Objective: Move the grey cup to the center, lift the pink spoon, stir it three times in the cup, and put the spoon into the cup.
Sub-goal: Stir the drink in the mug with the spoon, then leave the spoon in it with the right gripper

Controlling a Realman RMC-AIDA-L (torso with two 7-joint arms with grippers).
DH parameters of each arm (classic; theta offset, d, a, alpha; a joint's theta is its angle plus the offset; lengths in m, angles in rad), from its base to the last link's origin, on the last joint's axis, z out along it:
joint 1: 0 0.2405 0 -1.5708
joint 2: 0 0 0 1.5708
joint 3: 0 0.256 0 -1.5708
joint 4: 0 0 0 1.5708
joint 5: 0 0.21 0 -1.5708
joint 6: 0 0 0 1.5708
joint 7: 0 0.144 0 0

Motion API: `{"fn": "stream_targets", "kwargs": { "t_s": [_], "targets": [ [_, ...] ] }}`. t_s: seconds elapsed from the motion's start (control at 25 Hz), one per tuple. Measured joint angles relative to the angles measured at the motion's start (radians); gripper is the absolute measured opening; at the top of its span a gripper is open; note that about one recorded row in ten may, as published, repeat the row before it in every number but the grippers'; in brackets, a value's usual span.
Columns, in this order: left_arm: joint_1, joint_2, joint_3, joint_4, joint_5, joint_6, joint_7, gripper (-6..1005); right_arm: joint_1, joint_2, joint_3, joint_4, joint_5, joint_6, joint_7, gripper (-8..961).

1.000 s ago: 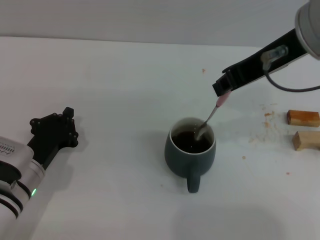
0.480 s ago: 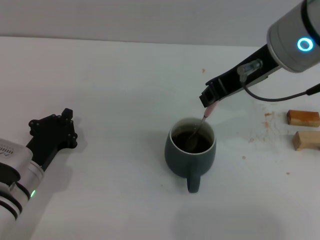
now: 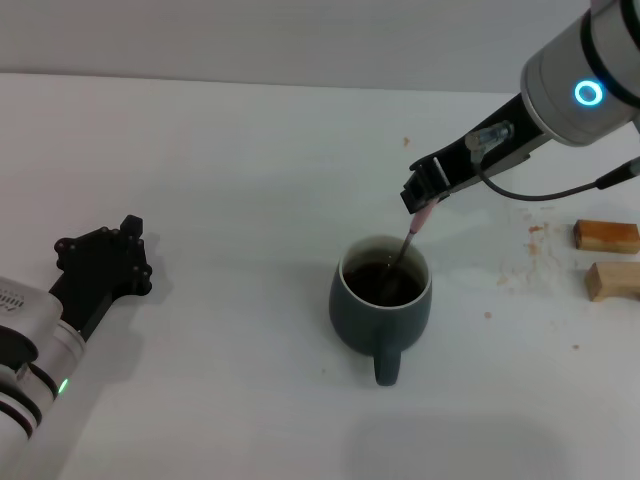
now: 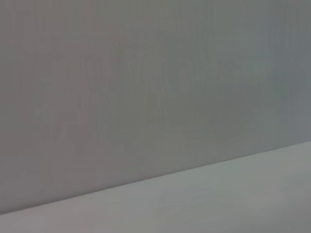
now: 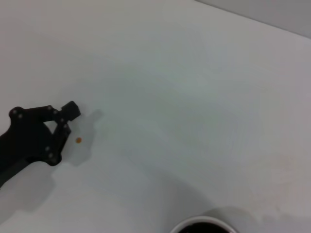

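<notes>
Grey cup [image 3: 381, 297]: upright on white table [image 3: 230, 180], near its middle, loop handle turned toward the robot, dark brown liquid inside against pale inner wall. A sliver of the rim also visible at the edge of the right wrist view [image 5: 201, 225].

Left tool [image 3: 100, 265]: well apart from the cup, on the robot's left, low over the table, parked. Also visible in the right wrist view [image 5: 41, 131] as a black shape with a shadow beside it. Fingers together. Left wrist view: plain grey wall and a strip of table only.

Pink spoon [image 3: 405, 246]: standing steeply in the cup, metal end dipped in the liquid at the far-right part of the opening, pink handle end rising up and away from the cup.

Right tool [image 3: 425, 195]: just above and beyond the cup's far-right rim, clamped on the top of the pink handle, arm reaching in from the robot's right.

Two wooden blocks [image 3: 608, 258]: on the table to the right of the cup, well apart from it, one beyond the other. Small brown specks [image 3: 530, 245] scattered on the table between cup and blocks.
</notes>
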Motion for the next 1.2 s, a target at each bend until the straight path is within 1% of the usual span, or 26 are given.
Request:
{"fn": "stream_targets", "kwargs": {
  "t_s": [0.08, 0.2, 0.36, 0.44, 0.6, 0.8, 0.92, 1.2],
  "targets": [
    [-0.001, 0.000, 0.001, 0.002, 0.000, 0.000, 0.000, -2, 0.001, -0.005, -0.004, -0.025, 0.001, 0.013, -0.001, 68],
    [-0.003, 0.000, 0.001, 0.002, 0.000, 0.000, 0.000, -2, -0.003, -0.022, -0.015, -0.038, 0.003, 0.028, -0.002, 67],
    [-0.003, 0.000, 0.001, 0.002, 0.000, -0.002, 0.000, -2, -0.029, -0.040, -0.017, -0.008, 0.004, 0.020, -0.002, 67],
    [-0.004, 0.000, 0.003, 0.002, 0.000, -0.002, 0.000, -2, -0.052, -0.043, -0.014, 0.017, 0.004, 0.009, -0.002, 67],
    [-0.006, -0.001, 0.004, 0.002, 0.000, -0.005, 0.000, -2, -0.084, -0.033, -0.017, 0.053, 0.006, 0.000, -0.001, 67],
    [-0.009, -0.003, 0.006, 0.001, 0.000, -0.006, 0.000, -2, -0.075, -0.007, -0.030, 0.069, 0.009, -0.003, 0.000, 67],
    [-0.011, -0.004, 0.006, 0.000, 0.001, -0.007, 0.000, -2, -0.051, -0.004, -0.046, 0.052, 0.009, 0.007, 0.001, 67],
    [-0.011, -0.005, 0.006, -0.002, 0.002, -0.007, 0.000, -2, -0.012, -0.005, -0.076, -0.016, 0.004, 0.063, 0.001, 68]
  ]
}}
